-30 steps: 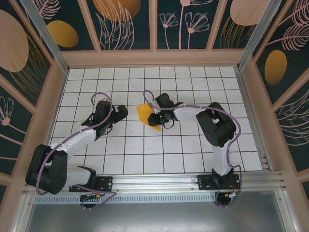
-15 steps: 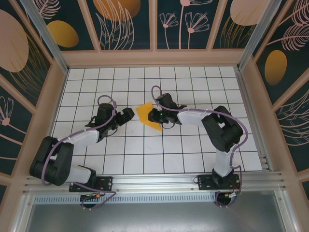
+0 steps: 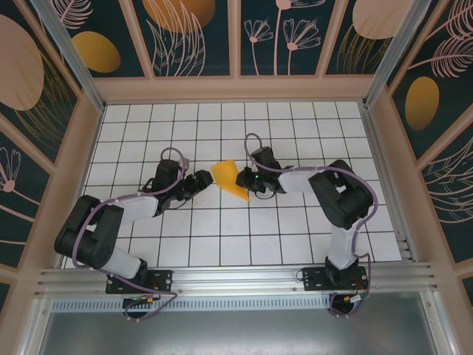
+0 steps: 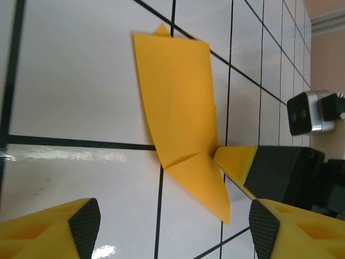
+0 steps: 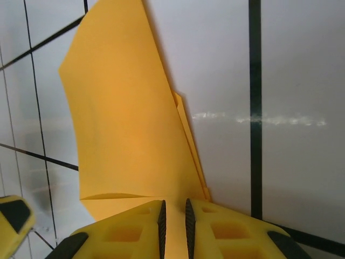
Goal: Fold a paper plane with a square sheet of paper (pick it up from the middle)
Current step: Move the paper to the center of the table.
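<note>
A: Quick, big to small. Surface?
B: White gridded surface [image 3: 244, 237]. The left arm [image 3: 137, 203] and right arm [image 3: 299, 179] both reached over it and met at the paper [image 3: 227, 177], so I placed everything off the paper.
A: The paper itself?
B: Orange-yellow, already folded to a wedge, down on the surface between the two sets of fingers. Its long axis ran slantwise, blunt end on the far side and pointed end on the near side.
A: Right fingers?
B: The right fingers [image 5: 124, 232] were on the paper's right long edge, part open, with no layers pinched between the pads. In the left wrist view one yellow tip touched that edge just by the crease.
A: Left?
B: The left fingers [image 4: 81, 218] sat just off the paper's left side, spread wide, nothing between them, not touching it. From their own camera the paper lay straight ahead, its point aimed toward the gap but nearer one pad than the other.
A: What did the next move hinge on?
B: My read: the left arm was the free one and faced the other side, so it would come in across the long axis while the right stayed by the edge. The off-centre point could get bumped.
A: Small stuff?
B: A short slanting crease [image 4: 183, 160] near the pointed end, and a tiny corner [image 4: 160, 28] peeking past the blunt end. Couldn't tell if the paper lay flat or curled up.
</note>
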